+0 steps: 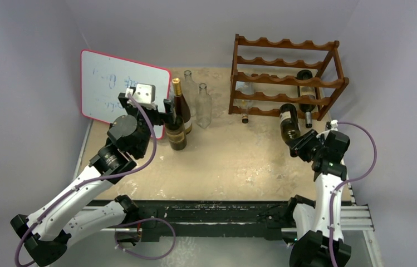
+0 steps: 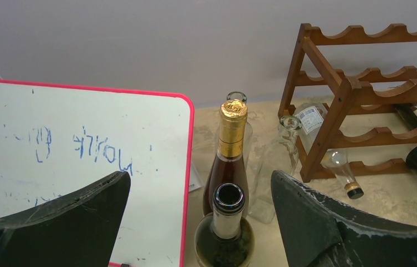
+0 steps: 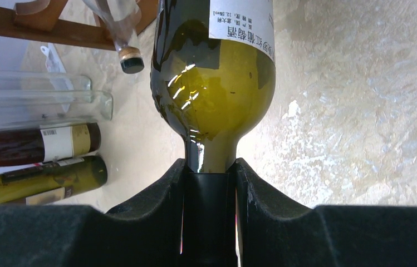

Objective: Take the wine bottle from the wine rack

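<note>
The reddish-brown wine rack [image 1: 287, 78] stands at the back right. A green wine bottle [image 1: 289, 122] points out of its lowest tier towards me, its base by the front rail. My right gripper [image 1: 302, 146] is shut on that bottle's neck; the right wrist view shows the fingers [image 3: 167, 189] clamped round the dark neck below the green shoulder [image 3: 214, 83]. My left gripper [image 2: 199, 181] is open at the back left, its fingers either side of an upright open-mouthed green bottle [image 2: 228, 222] without touching it.
A dark bottle [image 1: 306, 92] and a clear one [image 1: 245, 103] lie in the rack. An amber gold-capped bottle [image 1: 181, 105] and two clear bottles [image 1: 203, 105] stand by the left gripper. A red-edged whiteboard [image 1: 117, 92] leans at the back left.
</note>
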You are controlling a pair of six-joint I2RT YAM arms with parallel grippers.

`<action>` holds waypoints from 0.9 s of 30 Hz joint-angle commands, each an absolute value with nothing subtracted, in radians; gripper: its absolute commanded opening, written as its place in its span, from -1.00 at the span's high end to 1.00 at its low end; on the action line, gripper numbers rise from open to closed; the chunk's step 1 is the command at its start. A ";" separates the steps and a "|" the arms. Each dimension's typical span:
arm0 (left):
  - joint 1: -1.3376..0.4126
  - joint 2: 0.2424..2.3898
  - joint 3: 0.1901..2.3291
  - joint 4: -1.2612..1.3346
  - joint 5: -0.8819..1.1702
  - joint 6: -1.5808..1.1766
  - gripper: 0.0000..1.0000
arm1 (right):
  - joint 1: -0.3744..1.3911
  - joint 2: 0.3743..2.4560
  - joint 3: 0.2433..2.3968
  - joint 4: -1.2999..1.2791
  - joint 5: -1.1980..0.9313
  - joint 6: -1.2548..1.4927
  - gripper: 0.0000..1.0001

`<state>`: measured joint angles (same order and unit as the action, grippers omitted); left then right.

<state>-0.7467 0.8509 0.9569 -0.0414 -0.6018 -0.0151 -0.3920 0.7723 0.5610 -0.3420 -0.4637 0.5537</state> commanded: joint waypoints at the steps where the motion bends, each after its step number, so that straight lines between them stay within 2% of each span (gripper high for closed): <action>1: -0.743 0.852 0.970 -0.005 -0.584 -0.027 -0.92 | -0.390 0.714 0.663 -0.345 -0.545 0.504 1.00; 20: -0.744 0.887 0.976 -0.008 -0.525 -0.028 -0.86 | -0.328 0.765 0.792 -0.563 -0.596 0.390 1.00; 27: -0.743 0.904 0.979 -0.003 -0.364 -0.034 -0.82 | -0.260 0.804 0.849 -0.634 -0.595 0.327 1.00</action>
